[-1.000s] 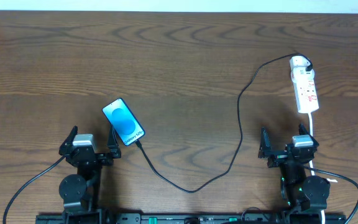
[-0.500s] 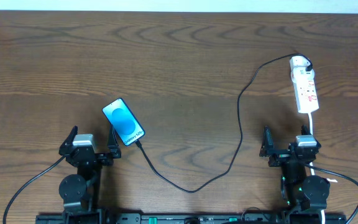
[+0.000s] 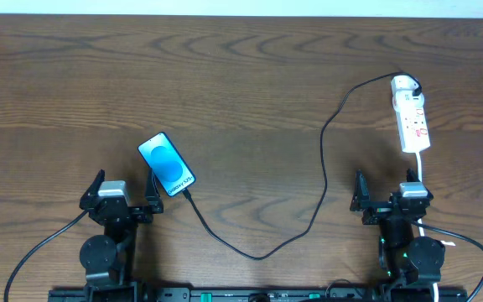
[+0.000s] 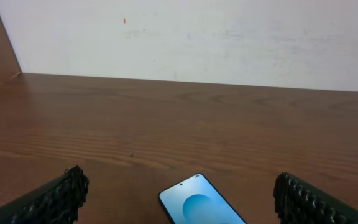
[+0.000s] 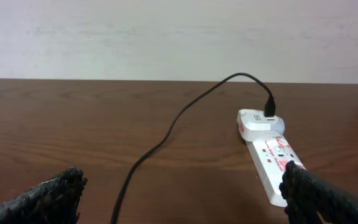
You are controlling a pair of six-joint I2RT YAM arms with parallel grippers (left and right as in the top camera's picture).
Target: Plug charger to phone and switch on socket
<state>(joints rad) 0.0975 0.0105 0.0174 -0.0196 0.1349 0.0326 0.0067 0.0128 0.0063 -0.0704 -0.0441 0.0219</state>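
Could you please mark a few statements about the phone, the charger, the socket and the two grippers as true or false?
1. The left gripper and the right gripper are both open and hold nothing. True.
2. The phone lies just ahead of the right gripper. False: it lies just ahead of the left gripper, on the opposite side of the table from the socket.
3. The charger ends with its black plug at the far end of the socket. True.
4. The phone's screen is dark. False: it shows bright blue.
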